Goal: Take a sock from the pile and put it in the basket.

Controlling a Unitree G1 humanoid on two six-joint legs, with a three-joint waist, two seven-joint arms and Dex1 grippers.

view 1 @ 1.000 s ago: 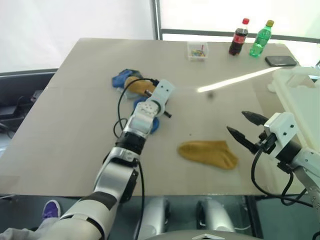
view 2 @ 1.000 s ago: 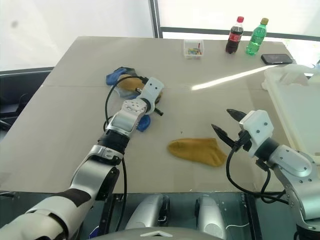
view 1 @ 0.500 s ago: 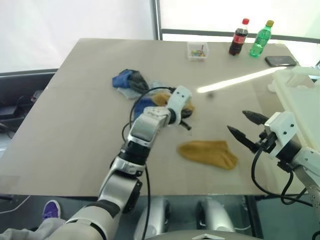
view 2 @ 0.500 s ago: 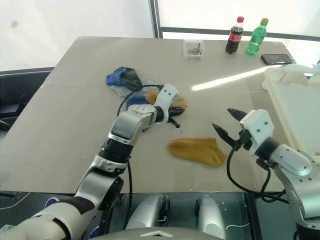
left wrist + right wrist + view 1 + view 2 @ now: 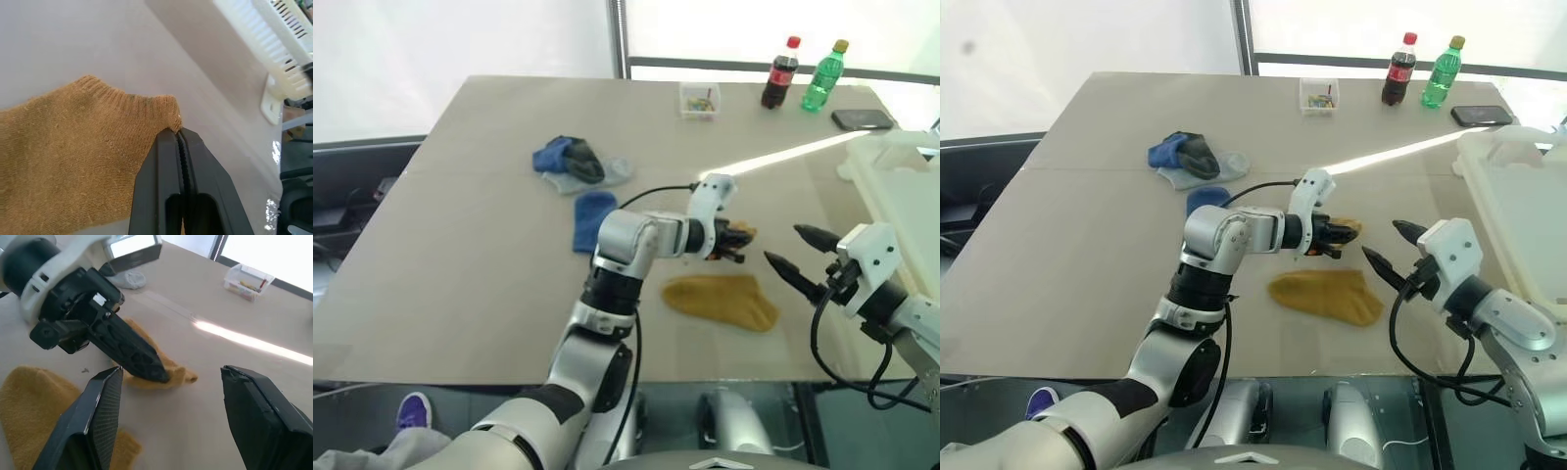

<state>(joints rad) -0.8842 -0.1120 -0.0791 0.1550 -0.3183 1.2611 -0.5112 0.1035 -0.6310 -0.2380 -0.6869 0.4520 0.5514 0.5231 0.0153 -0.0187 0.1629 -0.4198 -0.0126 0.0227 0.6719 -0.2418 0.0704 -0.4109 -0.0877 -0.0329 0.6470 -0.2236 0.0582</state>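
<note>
Fig. legend, sock transfer. L gripper (image 5: 181, 134): fingers pressed together, pinching the ribbed cuff edge of a mustard sock (image 5: 73, 161), carried just above the table (image 5: 460, 245) mid-way across, between the pile (image 5: 570, 162) and the basket (image 5: 1518, 215). R gripper (image 5: 800, 250): fingers spread, nothing held, hovering near the carried sock, pointing toward it.

Handling (judged): sock is light, soft, limp knit; it droops from the pinch, no stiffness to rely on. Not fragile, not slippery; cloth grips well. Best hold: cuff or a bunched fold, as now; a thin single-layer pinch may slip if swung fast.

Looks: mustard-yellow ankle sock, fine fuzzy knit, ribbed band at opening, a faint seam line across heel area.

Other items: second mustard sock (image 5: 722, 300) flat on table near front edge, just beside R gripper. Blue sock (image 5: 592, 217) lies apart from pile. Pile holds blue, dark, pale grey pieces. Basket white, at table's right side, well apart from pile.
</note>
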